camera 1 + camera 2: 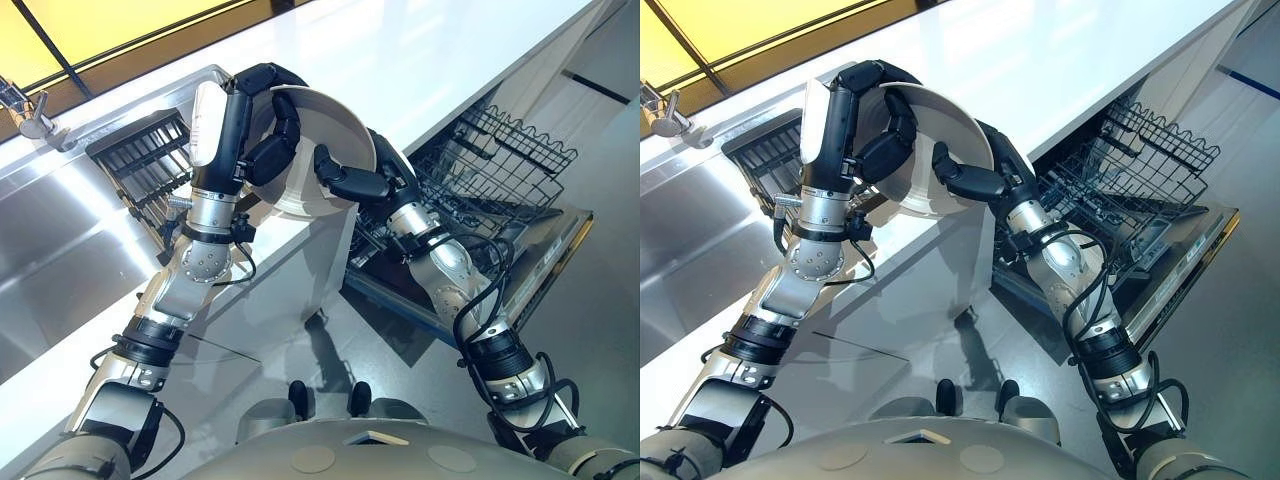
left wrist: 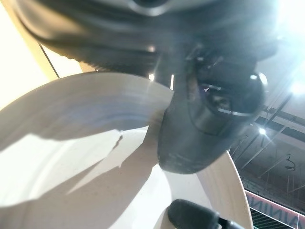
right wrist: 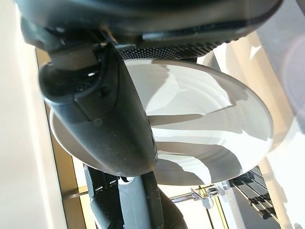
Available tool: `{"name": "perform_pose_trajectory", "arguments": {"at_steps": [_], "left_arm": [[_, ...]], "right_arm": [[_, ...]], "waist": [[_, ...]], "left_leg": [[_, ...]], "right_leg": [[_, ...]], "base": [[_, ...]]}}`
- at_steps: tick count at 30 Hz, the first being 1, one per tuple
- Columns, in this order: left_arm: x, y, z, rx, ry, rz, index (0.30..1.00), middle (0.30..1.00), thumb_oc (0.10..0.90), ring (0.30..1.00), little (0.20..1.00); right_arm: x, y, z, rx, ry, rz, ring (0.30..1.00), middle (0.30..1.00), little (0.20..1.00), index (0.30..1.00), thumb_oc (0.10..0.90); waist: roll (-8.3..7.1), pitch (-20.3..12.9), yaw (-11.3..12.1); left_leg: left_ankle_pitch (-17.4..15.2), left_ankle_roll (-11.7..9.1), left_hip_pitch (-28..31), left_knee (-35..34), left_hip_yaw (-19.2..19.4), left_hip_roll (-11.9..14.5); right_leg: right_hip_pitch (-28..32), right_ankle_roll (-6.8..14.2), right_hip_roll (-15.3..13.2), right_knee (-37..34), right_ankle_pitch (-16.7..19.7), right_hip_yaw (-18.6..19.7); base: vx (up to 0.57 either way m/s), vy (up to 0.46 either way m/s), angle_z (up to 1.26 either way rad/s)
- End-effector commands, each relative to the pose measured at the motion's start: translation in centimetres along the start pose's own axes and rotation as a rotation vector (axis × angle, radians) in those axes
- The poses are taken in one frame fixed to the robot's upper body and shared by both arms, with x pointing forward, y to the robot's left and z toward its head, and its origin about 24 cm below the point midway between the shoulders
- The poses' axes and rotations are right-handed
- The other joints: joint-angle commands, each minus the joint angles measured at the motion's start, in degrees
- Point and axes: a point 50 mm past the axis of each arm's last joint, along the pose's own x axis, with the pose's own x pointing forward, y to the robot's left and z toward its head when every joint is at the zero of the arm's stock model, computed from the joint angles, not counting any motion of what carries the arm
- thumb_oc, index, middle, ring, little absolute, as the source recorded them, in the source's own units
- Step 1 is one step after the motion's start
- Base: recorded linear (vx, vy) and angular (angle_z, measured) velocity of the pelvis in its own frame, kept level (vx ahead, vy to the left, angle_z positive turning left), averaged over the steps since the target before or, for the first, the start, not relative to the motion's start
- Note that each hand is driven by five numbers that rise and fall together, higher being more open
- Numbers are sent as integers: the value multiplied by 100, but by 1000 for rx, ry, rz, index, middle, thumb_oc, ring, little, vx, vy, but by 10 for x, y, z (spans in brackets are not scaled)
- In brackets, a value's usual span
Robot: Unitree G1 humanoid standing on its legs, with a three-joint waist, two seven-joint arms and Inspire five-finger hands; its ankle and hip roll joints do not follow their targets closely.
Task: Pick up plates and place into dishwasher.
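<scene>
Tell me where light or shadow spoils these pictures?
Left wrist view: glare whitens the corner beside the left hand, which is blurred; shadow crosses the plate. Right wrist view: finger shadows stripe the plate, right hand looming dark. Left eye view: the counter is washed out.

plate (image 1: pixel 325 135) – smooth glossy white ceramic; sink (image 1: pixel 60 215) – brushed metal; dishwasher rack (image 1: pixel 500 160) – dark wire.

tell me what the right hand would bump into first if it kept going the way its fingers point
Nothing to travel to: the right hand is already clamped on the white plate, so the plate itself, then probably the left hand gripping its far side.
</scene>
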Motion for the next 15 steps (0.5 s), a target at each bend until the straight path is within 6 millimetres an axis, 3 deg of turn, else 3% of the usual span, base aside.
{"name": "perform_pose_trajectory", "arguments": {"at_steps": [1, 5, 6, 7, 9, 13, 15], "left_arm": [[34, 2, 51, -234, -287, 14, 300, 300, 100, 300, 200], [31, -2, 43, -452, -186, -68, 300, 300, 100, 300, 200], [29, -4, 40, -519, -142, -100, 575, 575, 421, 575, 521], [29, -5, 39, -531, -131, -106, 900, 900, 800, 900, 900], [27, -11, 30, -627, -54, -138, 900, 900, 800, 900, 900], [27, -2, 12, -615, 31, -116, 900, 900, 800, 900, 900], [27, 16, 0, -536, 78, -83, 900, 900, 800, 900, 900]], "right_arm": [[14, 18, 50, 18, -288, 72, 300, 300, 200, 300, 100], [14, 11, 55, 8, -315, 22, 300, 300, 200, 300, 100], [13, 8, 57, 0, -330, -3, 300, 300, 200, 300, 100], [13, 7, 58, -2, -333, -8, 300, 300, 200, 300, 100], [14, -2, 68, -25, -387, -81, 300, 300, 200, 300, 100], [9, -28, 97, -145, -537, -257, 300, 300, 200, 300, 100], [-6, -46, 124, -403, -674, -426, 300, 300, 200, 300, 100]], "waist": [[14, -817, 100], [15, -801, 126], [21, -794, 132], [23, -793, 131], [27, -782, 119], [28, -800, 100], [30, -819, 96]], "left_leg": [[-329, 35, -268, 1, -191, -132], [-338, 39, -249, 1, -184, -123], [-340, 39, -245, 1, -190, -120], [-343, 39, -242, 1, -189, -118], [-360, 44, -216, 1, -188, -117], [-341, 52, -214, 1, -173, -109], [-354, 53, -197, 1, -163, -118]], "right_leg": [[-165, 239, 23, 756, -686, -169], [-146, 242, 10, 704, -674, -168], [-144, 241, 9, 693, -671, -161], [-144, 243, 8, 691, -671, -158], [-136, 252, 11, 674, -661, -127], [-164, 257, 15, 655, -600, -81], [-164, 278, 21, 645, -576, -40]], "base": [[0, 0, 0], [0, 0, 0], [0, 0, 0], [0, 0, 0], [0, 0, 0], [11, 0, 0], [44, 4, -1]]}}
